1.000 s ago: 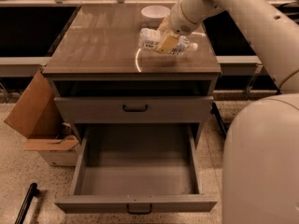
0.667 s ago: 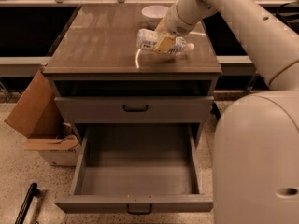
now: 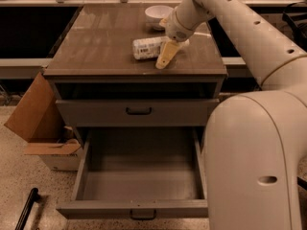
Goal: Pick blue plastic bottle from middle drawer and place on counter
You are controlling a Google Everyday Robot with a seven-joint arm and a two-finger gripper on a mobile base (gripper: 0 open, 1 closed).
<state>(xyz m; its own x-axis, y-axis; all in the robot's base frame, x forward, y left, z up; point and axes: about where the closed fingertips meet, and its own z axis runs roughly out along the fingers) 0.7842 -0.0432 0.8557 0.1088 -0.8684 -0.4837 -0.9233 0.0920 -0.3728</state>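
One cam, high and close, looks down at cabinet (image 3: 67, 113) front past robot body (image 3: 254, 166); gripper (image 3: 166, 56) upper-centre over counter (image 3: 96, 47).

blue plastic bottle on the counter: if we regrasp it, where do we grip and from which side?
Grip the blue plastic bottle mid-body, on the label, coming from above and closing across its width. It lies on its side on the counter, long axis left-right in view, so the round body offers opposed sides front and back. The gripper is at its right end.
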